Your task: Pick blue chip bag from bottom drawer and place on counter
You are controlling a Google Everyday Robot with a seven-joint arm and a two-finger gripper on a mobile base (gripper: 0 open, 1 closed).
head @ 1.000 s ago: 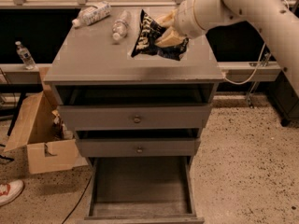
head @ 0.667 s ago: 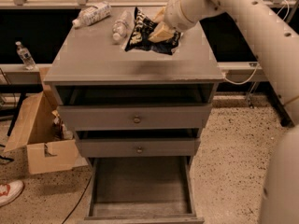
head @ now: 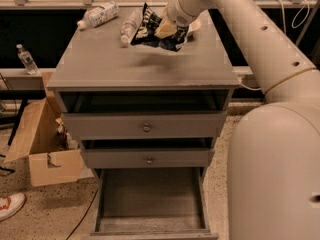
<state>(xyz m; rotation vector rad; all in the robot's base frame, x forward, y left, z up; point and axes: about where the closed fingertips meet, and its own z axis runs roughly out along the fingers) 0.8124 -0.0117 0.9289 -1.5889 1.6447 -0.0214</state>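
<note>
The jaws are opening at the upper part of the blue chip bag [head: 150,35], which hangs crumpled at the gripper [head: 172,30] above the counter [head: 125,71], near its back edge and right of the middle, a shadow on the grey top beneath it. 1 clear bottle [head: 129,26] lies just left of the bag, another [head: 97,15] at the back left corner. The arm [head: 245,34] reaches in over the right edge. Under the front edge, the bottom drawer [head: 150,201] stands pulled open, lowest of 3

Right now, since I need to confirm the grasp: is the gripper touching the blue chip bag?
Touching. The camera view shows the gripper opening at the blue chip bag, its crumpled foil bunched around the fingers, over the back of the counter.
</note>
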